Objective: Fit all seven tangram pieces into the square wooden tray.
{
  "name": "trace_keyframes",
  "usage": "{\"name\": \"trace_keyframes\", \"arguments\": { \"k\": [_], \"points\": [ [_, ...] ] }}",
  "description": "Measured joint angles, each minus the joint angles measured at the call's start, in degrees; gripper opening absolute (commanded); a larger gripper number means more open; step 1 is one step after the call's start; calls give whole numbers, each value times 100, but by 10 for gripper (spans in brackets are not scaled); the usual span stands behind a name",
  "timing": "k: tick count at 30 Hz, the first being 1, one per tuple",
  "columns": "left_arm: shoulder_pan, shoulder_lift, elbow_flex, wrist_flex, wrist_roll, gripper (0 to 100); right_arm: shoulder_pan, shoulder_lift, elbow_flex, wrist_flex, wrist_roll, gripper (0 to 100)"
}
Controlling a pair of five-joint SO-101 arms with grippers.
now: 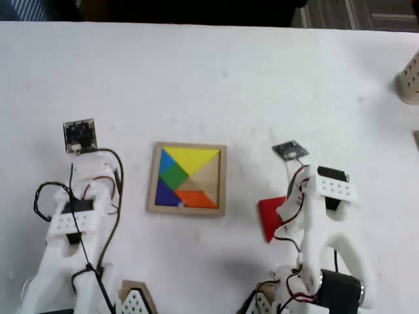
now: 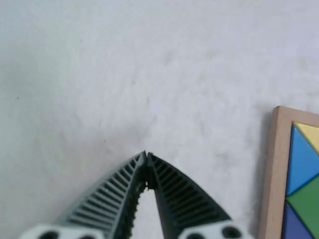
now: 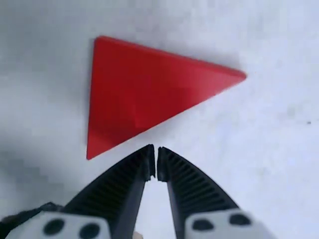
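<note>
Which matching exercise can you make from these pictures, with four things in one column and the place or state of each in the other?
Things
1. red triangle
2. yellow triangle
3. orange piece
4. left gripper

Places or states
A. shut, over the bare table
B. in the wooden tray, along the edge far from the arms
C. on the table, outside the tray
D. in the tray, along the edge near the arms

Pairs: 1-C, 2-B, 3-D, 4-A

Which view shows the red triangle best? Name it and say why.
The right wrist view: the whole red triangle, all three corners visible, beyond the right gripper. In the high view the right arm covers part of it. The left wrist view faces the tray instead.
</note>
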Motion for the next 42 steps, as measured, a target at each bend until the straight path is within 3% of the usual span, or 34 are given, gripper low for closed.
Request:
{"name": "trace_keyframes", "arguments": {
  "k": [9,20,28,36,42],
  "points": [
    [0,0,0,0,0,20,-369,26,88,-290,-818,18],
    [0,0,0,0,0,20,-299,985,-387,-299,-862,18],
    [0,0,0,0,0,20,-281,1767,-1407,-299,-1169,18],
    [0,0,0,0,0,20,-738,3015,-2963,-246,-1354,18],
    [0,0,0,0,0,20,-993,3130,-3376,-237,-1371,18]
  ]
}}
